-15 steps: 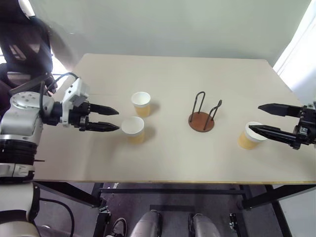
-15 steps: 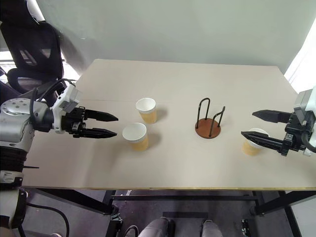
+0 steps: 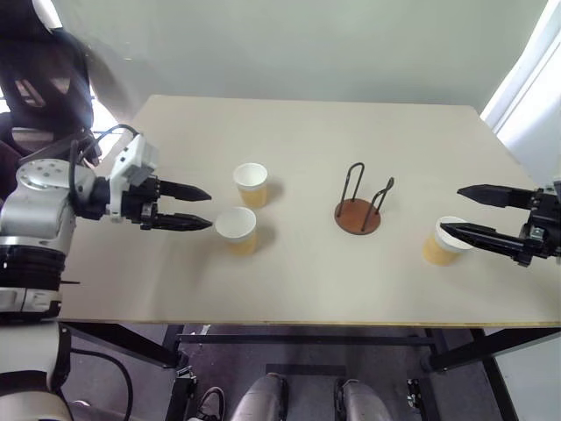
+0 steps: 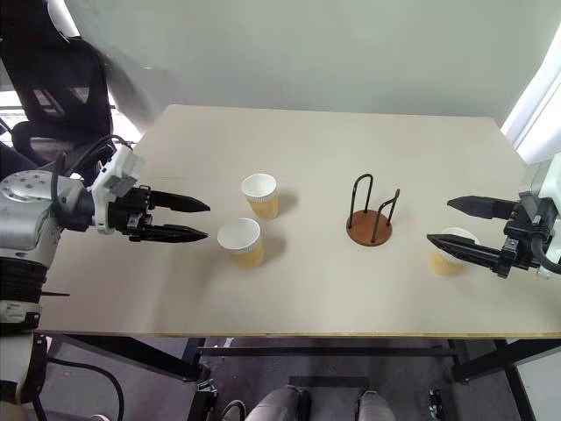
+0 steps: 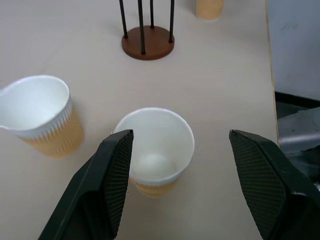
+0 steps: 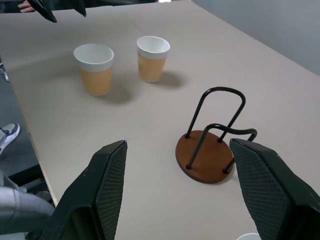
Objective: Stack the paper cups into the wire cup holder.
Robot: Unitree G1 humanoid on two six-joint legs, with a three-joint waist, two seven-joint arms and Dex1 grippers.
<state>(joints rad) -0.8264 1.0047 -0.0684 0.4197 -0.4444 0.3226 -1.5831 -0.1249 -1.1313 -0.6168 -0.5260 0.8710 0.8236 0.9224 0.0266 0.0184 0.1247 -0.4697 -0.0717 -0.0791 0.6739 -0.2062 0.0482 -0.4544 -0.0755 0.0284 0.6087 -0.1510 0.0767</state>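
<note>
Three tan paper cups with white insides stand upright on the table. Two are left of centre, a far one [image 3: 251, 184] and a near one [image 3: 237, 230]; the third cup [image 3: 438, 243] is at the right. The wire cup holder [image 3: 358, 215], a brown disc with black loops, stands empty between them. My left gripper [image 3: 209, 211] is open, level, pointing at the near left cup [image 5: 155, 150] from just short of it. My right gripper [image 3: 451, 210] is open, hovering above the right cup and pointing toward the holder [image 6: 210, 157].
The pale wooden table [image 3: 307, 289] has its front edge close to me. A black office chair [image 4: 61, 88] stands off the back left corner. A bright white panel [image 3: 535, 96] borders the right side.
</note>
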